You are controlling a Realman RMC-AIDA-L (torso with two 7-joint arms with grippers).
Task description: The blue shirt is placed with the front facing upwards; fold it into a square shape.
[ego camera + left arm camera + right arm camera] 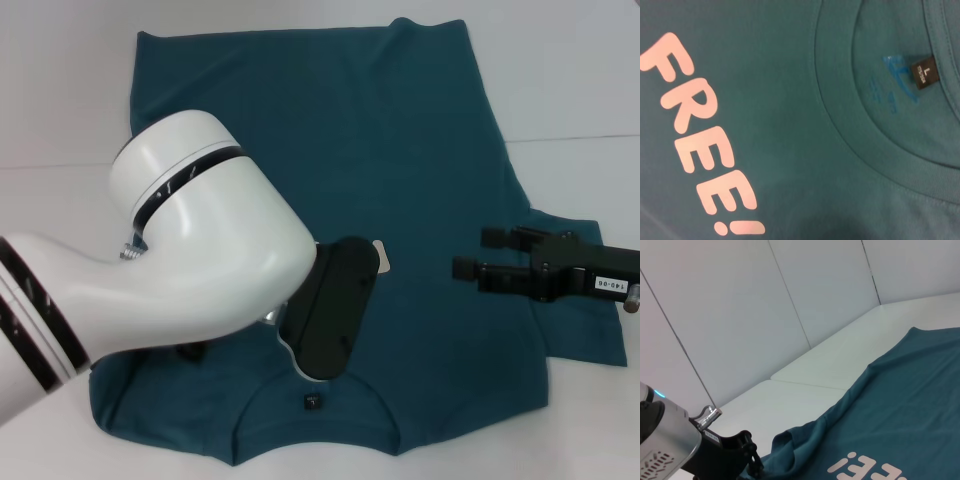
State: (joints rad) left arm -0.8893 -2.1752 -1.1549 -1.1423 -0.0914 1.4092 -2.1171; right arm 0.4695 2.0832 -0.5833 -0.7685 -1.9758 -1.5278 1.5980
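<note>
There was one shirt, two arms and two grippers. The shirt lay spread on a white table, collar toward the robot and hem at the far side. It was dark teal-blue with short sleeves. In the head view the right sleeve lay flat and spread outward, while the left one was mostly hidden under the left arm. A small black label sat inside the neck opening.

The left wrist view showed the chest close up: cream "FREE!" lettering beside the ribbed collar, and the black label bearing an "L". The front faced upward, and the cloth there lay smooth. The right wrist view showed the left sleeve edge bunched into a small raised fold, with part of the lettering visible.

The left gripper hung low over the left shoulder of the shirt, near the collar; its fingers were hidden behind the arm in the head view, so whether they were parted or closed could not be told. The right gripper hovered over the right side of the shirt, just inside the sleeve, its two black fingers parted and grasping nothing.
</note>
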